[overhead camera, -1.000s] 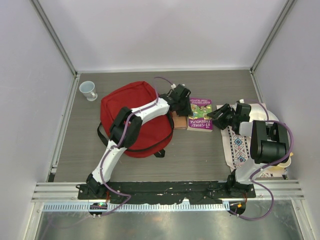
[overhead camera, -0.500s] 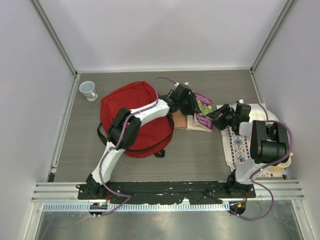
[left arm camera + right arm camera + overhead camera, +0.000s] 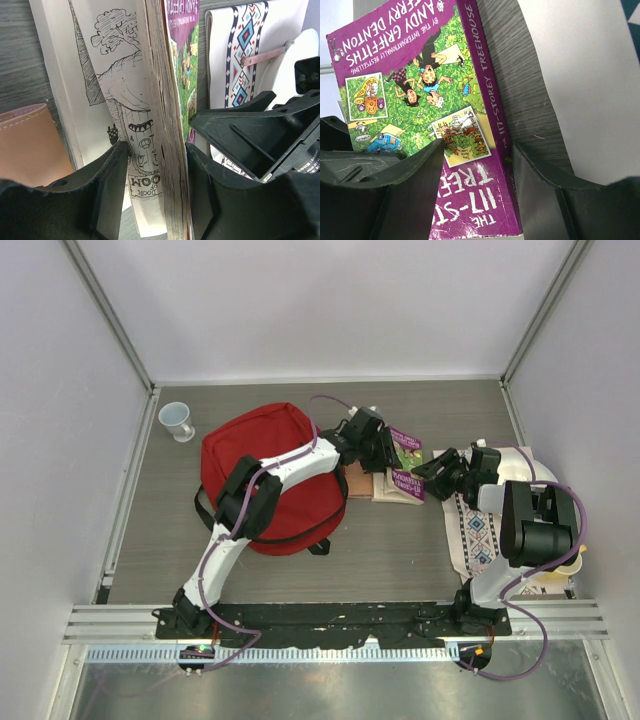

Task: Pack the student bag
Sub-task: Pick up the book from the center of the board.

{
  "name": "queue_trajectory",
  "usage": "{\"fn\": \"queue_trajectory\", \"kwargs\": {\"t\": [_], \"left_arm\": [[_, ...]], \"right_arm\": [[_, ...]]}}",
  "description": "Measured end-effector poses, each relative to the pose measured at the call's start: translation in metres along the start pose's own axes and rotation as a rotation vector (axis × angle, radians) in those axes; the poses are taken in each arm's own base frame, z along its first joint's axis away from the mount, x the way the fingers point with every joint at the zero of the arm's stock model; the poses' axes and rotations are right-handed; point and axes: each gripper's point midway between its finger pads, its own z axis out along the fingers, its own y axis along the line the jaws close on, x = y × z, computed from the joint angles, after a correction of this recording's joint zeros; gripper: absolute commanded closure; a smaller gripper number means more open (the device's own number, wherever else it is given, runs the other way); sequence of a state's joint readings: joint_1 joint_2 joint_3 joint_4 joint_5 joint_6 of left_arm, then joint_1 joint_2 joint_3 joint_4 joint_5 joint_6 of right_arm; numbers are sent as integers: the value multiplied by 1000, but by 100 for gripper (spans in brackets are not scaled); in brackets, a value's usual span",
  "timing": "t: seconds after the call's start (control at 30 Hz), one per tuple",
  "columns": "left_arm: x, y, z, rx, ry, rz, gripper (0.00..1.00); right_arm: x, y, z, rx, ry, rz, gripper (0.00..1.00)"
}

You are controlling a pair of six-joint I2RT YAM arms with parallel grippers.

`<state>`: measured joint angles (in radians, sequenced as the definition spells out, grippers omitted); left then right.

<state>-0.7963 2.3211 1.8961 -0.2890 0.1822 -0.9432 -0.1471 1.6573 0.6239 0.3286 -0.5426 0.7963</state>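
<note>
While the red student bag (image 3: 240,440) lies on the left part of the tabletop (image 3: 400,550), the left end effector (image 3: 157,150) straddles the page block of a half-open purple book (image 3: 410,75) just right of it; whether it pinches, I cannot tell. The right end effector (image 3: 477,150) stands spread around the book's spine

A purple paperback book (image 3: 405,468) stands tilted open just beside a tan leather case (image 3: 357,482). A white cup (image 3: 177,421) sits far left and an embroidered cloth (image 3: 479,532) lies right.
</note>
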Motion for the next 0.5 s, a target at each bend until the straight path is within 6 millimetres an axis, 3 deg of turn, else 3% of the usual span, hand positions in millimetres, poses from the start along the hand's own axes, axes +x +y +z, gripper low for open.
{"fn": "queue_trajectory", "kwargs": {"t": [0.07,0.27,0.33,0.37,0.5], "left_arm": [[1,1,0,-6,5,-2,49],[1,1,0,-5,5,-8,64],[1,1,0,-5,4,-10,72],[1,1,0,-6,4,-12,80],[1,1,-1,-6,2,-9,93]], "right_arm": [[1,0,0,-1,3,0,38],[1,0,0,-2,4,0,39],[1,0,0,-2,4,0,38],[1,0,0,-2,4,0,38],[2,1,0,-5,6,0,35]]}}
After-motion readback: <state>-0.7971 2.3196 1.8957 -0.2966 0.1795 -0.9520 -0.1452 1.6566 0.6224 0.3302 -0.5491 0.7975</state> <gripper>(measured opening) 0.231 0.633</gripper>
